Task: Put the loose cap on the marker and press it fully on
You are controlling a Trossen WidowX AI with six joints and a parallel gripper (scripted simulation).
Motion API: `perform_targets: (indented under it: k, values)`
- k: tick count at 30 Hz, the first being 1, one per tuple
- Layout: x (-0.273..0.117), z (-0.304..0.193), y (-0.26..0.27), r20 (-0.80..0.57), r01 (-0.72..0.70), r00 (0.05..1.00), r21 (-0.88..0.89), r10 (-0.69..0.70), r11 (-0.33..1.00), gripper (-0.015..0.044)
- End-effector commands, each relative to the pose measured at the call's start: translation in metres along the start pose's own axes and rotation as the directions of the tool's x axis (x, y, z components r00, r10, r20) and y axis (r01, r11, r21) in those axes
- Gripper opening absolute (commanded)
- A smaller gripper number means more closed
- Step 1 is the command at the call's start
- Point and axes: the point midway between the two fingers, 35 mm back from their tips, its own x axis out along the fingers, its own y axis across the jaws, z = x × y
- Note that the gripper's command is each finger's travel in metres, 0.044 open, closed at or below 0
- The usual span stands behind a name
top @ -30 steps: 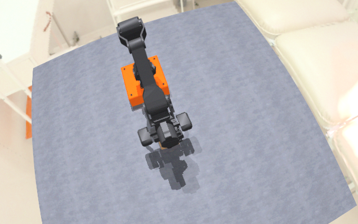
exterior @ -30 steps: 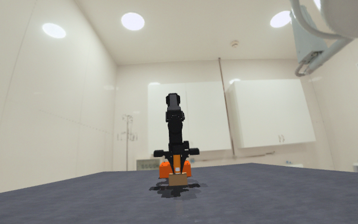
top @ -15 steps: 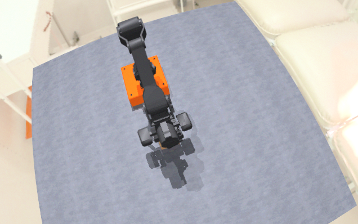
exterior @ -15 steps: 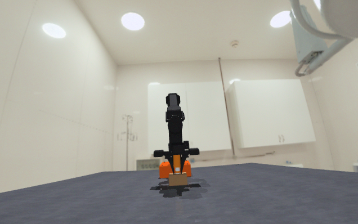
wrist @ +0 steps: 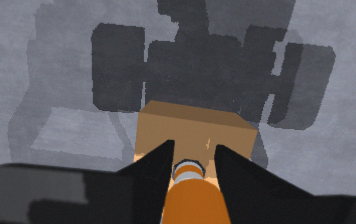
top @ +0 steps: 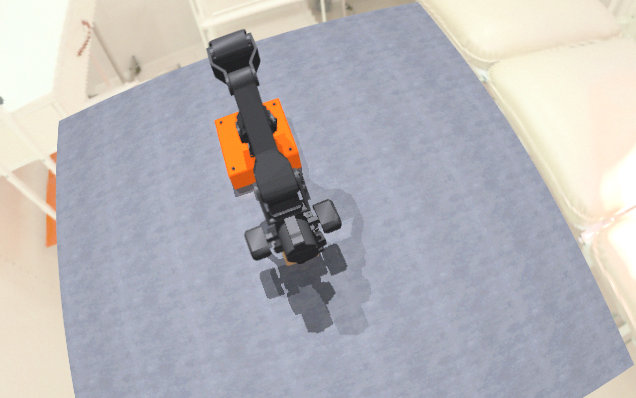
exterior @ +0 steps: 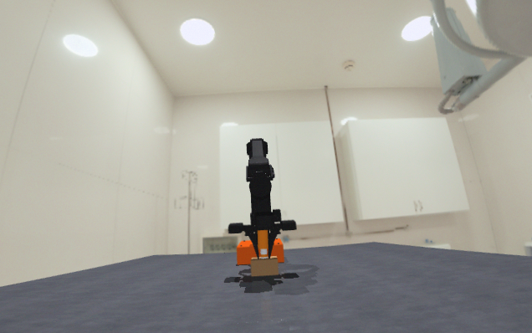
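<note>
- While the black jointed arm (top: 257, 120) (exterior: 261, 201) reaches out from its square orange base (top: 223, 150) (exterior: 243, 253), its black two-fingered gripper (top: 300, 240) (exterior: 264, 256) (wrist: 194, 149) points down over the tan rectangular holder block (top: 290, 263) (exterior: 264, 267) (wrist: 192, 127).
- The gripper is pinching the upright orange cylinder (exterior: 263, 239) (wrist: 195, 202) of the marker and cap, one finger on each side; just where the pads touch it is hard to make out.
- Below the wide orange part come a pale band (exterior: 263, 252) (wrist: 189, 176) and a narrower orange section, with a dark ring (wrist: 177, 172) around its far end at the block.
- So the marker stands upright at the holder block, in line with the gripper. Where cap ends and marker begins, and whether the cap is fully on, I cannot tell.
- Both fingertips reach down close to the block's top; any contact with it is unclear.
- The block sits on the blue-grey, mottled desk (top: 450, 200) (exterior: 376, 284) (wrist: 50, 60), in front of the base, and the arm's dark shadows spread around it.
</note>
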Motion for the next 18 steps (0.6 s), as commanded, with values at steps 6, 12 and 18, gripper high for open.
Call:
perform_targets:
  k: [6, 12, 18]
  values:
    - [0.0096, -0.0002, 0.0007, -0.016, -0.002, 1.0, -0.001, 0.002, 1.0, 0.0]
    - [0.0096, -0.0002, 0.0007, -0.016, -0.002, 1.0, -0.001, 0.002, 1.0, 0.0]
    - [0.0, 0.0, 0.0, 0.0, 0.0, 1.0, 0.0, 0.0, 1.0, 0.0026]
